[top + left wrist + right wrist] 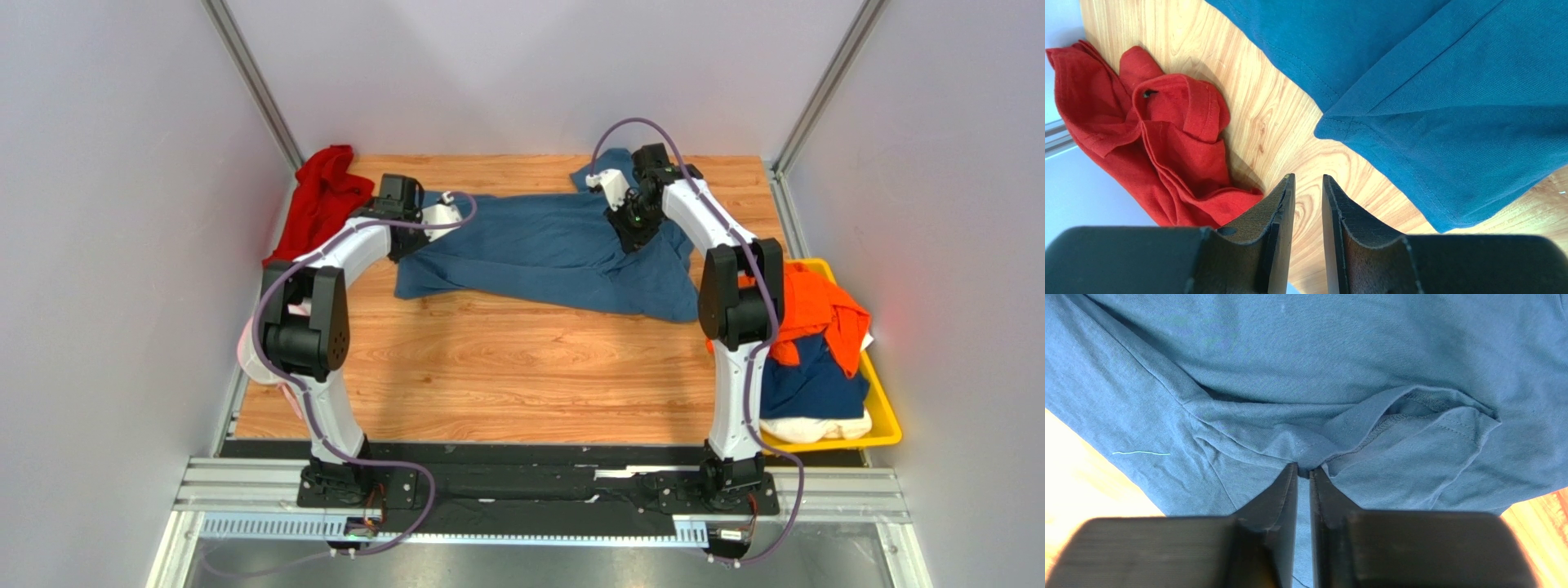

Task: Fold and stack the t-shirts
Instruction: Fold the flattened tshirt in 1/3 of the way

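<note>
Right claw (1303, 470) tight on a blue t-shirt (1290, 355) fold; left claw (1308, 182) narrow, above the table (1275, 122).

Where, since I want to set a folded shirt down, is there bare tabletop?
The broad wooden tabletop strip between the spread slate-blue t-shirt and the arm bases is free, up to the yellow plastic bin. A narrow wedge lies between the crumpled red shirt and the blue one. The far half is crowded with cloth.
</note>
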